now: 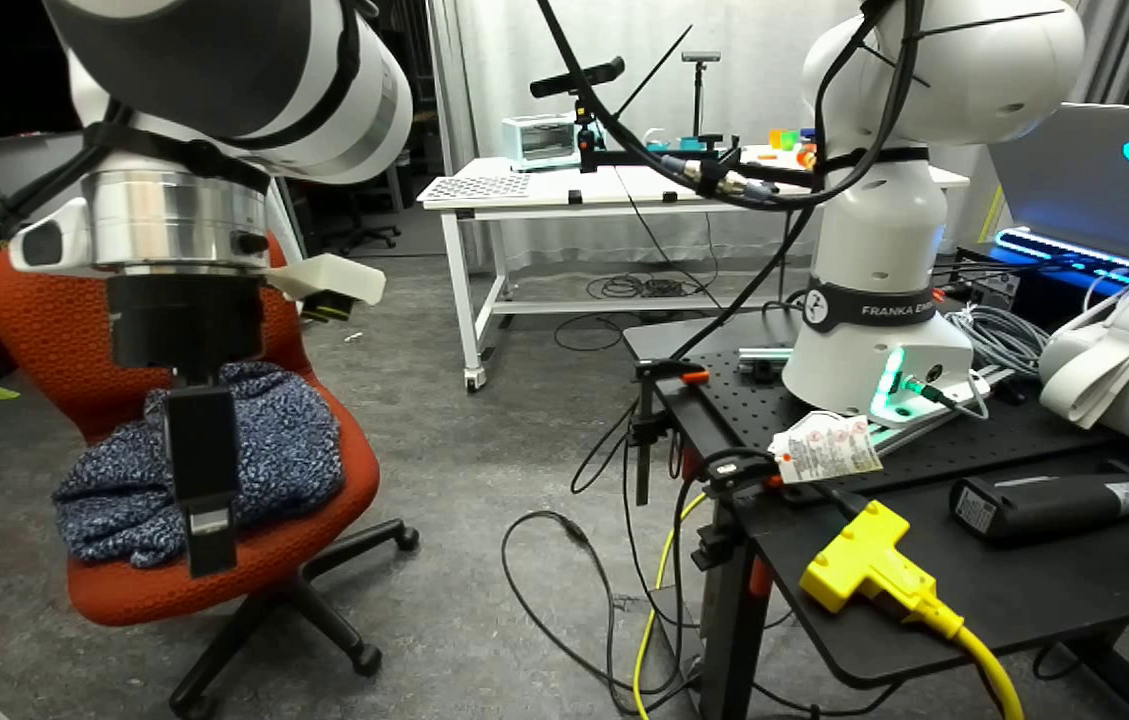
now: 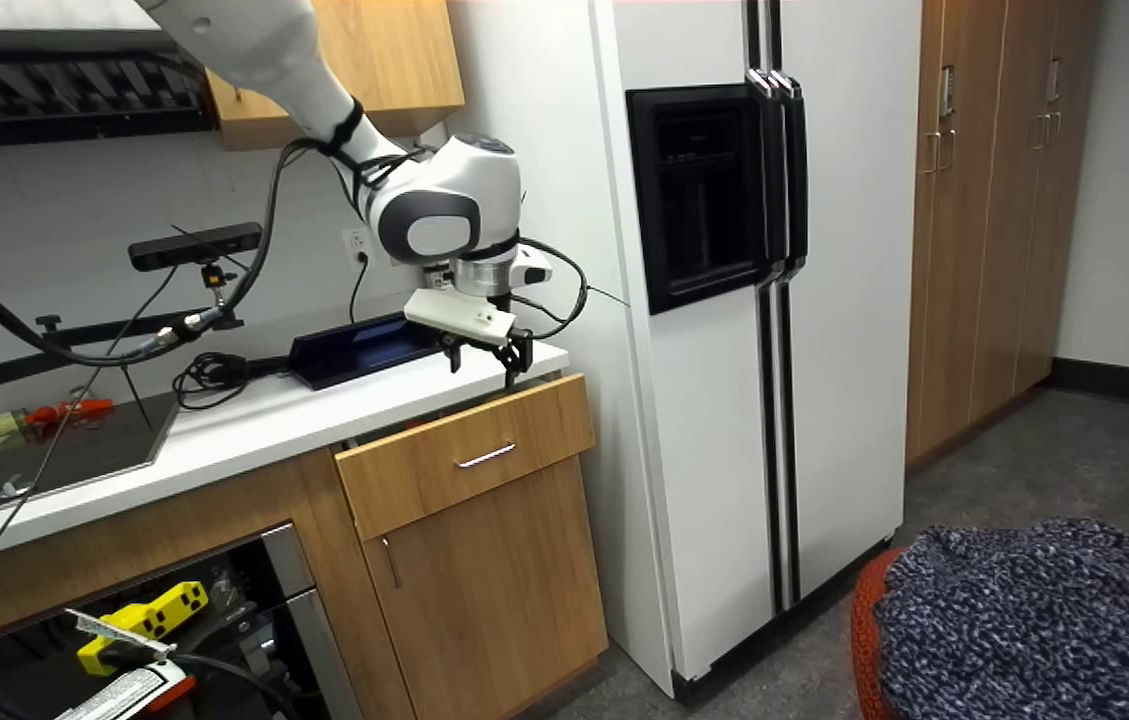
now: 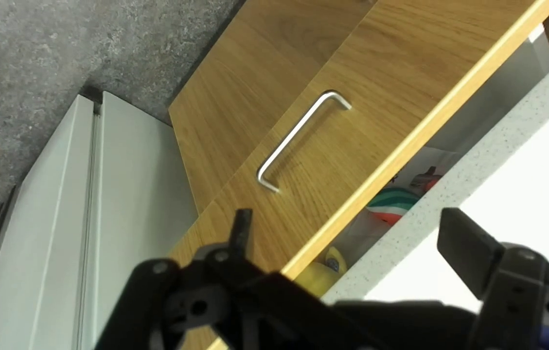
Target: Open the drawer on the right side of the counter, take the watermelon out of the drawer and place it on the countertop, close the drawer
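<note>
Wide-spread hand (image 3: 345,221) above the ajar drawer (image 3: 415,140), watermelon (image 3: 393,203) inside, lower down.

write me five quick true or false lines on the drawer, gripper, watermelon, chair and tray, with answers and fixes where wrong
1. The drawer is partly open. True.
2. The gripper is shut on the drawer handle. False: the gripper is open and the drawer handle is free.
3. In the wrist view, the watermelon shows inside the drawer. True.
4. The orange chair has a bare seat. False: a speckled cloth lies on the orange chair.
5. A dark blue tray is on the white countertop. True.
</note>
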Robot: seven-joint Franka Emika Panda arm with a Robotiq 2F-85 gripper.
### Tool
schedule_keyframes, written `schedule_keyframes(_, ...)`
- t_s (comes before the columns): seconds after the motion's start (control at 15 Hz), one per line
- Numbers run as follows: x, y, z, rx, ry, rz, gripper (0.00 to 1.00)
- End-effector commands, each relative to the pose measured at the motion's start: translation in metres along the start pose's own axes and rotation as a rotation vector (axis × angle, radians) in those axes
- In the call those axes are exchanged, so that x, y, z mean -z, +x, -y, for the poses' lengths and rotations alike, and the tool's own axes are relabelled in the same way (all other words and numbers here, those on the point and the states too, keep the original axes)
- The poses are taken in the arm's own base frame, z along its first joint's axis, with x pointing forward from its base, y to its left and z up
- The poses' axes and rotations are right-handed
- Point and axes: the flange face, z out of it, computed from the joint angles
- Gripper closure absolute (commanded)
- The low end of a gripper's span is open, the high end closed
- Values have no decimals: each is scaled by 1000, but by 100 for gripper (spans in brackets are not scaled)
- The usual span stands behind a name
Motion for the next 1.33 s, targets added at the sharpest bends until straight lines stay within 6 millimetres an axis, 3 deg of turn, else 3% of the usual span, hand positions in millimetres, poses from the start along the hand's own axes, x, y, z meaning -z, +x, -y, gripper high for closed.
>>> schedule_keyframes(0.0, -8, 2, -7, 31, 37, 5, 35)
schedule_keyframes(0.27, -23, 13, -11, 86, 69, -3, 67)
schedule_keyframes(0.33, -27, 17, -11, 105, 84, -7, 23)
schedule_keyframes(0.4, -32, 21, -12, 126, 78, -7, 38)
schedule_keyframes(0.47, -36, 27, -11, 151, 91, -18, 77)
schedule_keyframes(0.6, -44, 36, -12, 186, 108, -29, 75)
schedule_keyframes(0.8, -58, 49, -13, 235, 141, -61, 99)
schedule_keyframes(1.27, -92, 69, -23, 314, 214, -108, 100)
